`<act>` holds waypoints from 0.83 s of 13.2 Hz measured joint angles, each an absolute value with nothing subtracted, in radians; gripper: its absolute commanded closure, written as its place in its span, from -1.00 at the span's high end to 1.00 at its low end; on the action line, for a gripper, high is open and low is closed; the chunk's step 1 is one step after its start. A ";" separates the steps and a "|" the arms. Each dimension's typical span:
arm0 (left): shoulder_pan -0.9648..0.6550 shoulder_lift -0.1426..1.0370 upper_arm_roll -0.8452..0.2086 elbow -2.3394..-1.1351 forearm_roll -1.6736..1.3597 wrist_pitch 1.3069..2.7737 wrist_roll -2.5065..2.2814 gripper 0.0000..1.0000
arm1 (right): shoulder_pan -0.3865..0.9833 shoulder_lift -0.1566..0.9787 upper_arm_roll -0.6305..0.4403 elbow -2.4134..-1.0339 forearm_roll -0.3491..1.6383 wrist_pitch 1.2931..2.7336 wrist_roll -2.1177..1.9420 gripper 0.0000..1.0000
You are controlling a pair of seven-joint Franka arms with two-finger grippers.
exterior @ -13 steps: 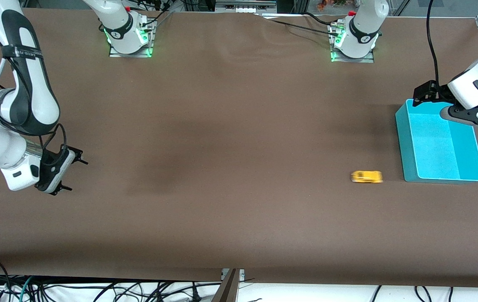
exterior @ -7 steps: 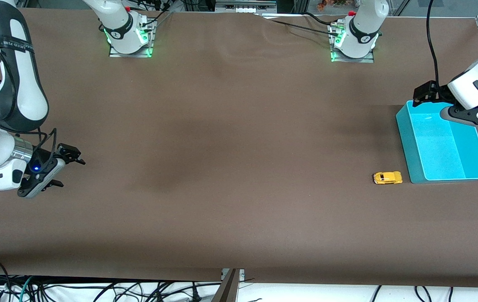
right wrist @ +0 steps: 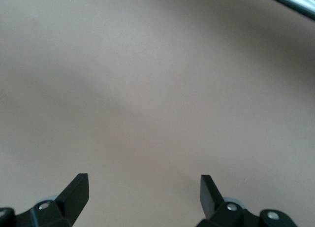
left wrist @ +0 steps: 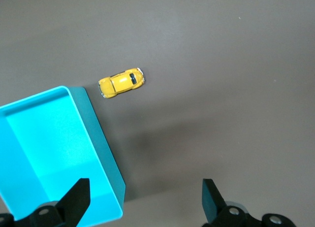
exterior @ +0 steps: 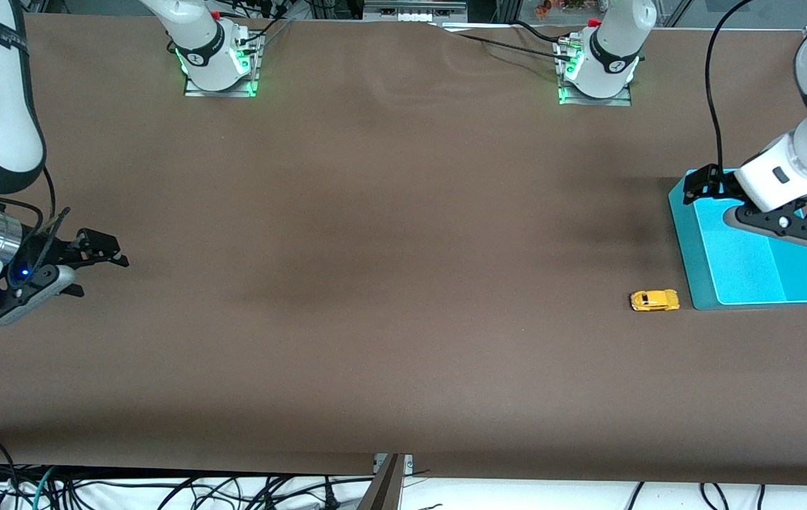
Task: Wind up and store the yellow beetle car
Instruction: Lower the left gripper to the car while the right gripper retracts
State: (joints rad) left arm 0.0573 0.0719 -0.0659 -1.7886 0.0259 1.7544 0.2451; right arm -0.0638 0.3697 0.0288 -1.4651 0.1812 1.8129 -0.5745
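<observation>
The yellow beetle car (exterior: 655, 300) stands on its wheels on the brown table, just beside the cyan bin (exterior: 684, 234) near its corner closest to the front camera, with a small gap between them. It also shows in the left wrist view (left wrist: 121, 82) next to the bin's wall (left wrist: 101, 143). My left gripper (exterior: 699, 184) is open and empty, up over the bin's end farthest from the front camera (left wrist: 145, 202). My right gripper (exterior: 102, 273) is open and empty, high over bare table at the right arm's end (right wrist: 142, 195).
The bin's inside (exterior: 750, 269) holds nothing. The two arm bases (exterior: 219, 64) (exterior: 596, 71) stand along the table's edge farthest from the front camera. Cables hang below the edge nearest to it (exterior: 162, 489).
The car rolled toward the bin and stopped beside it. The bin's end nearest the front camera shifted slightly. My left gripper moved a little over the bin. My right gripper drew back toward its table end.
</observation>
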 measured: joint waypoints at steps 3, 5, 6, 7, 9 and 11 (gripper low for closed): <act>0.064 0.097 -0.066 -1.862 0.026 1.890 0.250 1.00 | -0.064 0.356 0.026 -1.362 0.181 1.708 -0.522 1.00; 0.067 0.120 -0.066 -1.914 0.026 1.996 0.265 1.00 | -0.067 0.353 0.018 -1.320 0.175 1.669 -0.515 1.00; 0.072 0.134 -0.065 -1.945 0.026 2.058 0.282 1.00 | -0.069 0.352 0.014 -1.305 0.157 1.666 -0.515 1.00; 0.077 0.151 -0.065 -1.979 0.026 2.128 0.301 1.00 | -0.071 0.350 0.012 -1.288 0.134 1.667 -0.515 1.00; 0.081 0.193 -0.065 -2.040 0.026 2.252 0.320 1.00 | -0.072 0.336 0.010 -1.260 0.094 1.666 -0.515 1.00; 0.081 0.237 -0.065 -2.063 0.027 2.297 0.365 1.00 | -0.071 0.314 0.012 -1.257 0.039 1.669 -0.513 1.00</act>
State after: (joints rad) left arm 0.0809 0.2370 -0.0648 -2.0629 0.0266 2.2965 0.3653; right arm -0.0708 0.3141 0.0116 -1.2571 0.0387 1.6690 -0.5129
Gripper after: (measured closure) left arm 0.000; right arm 0.000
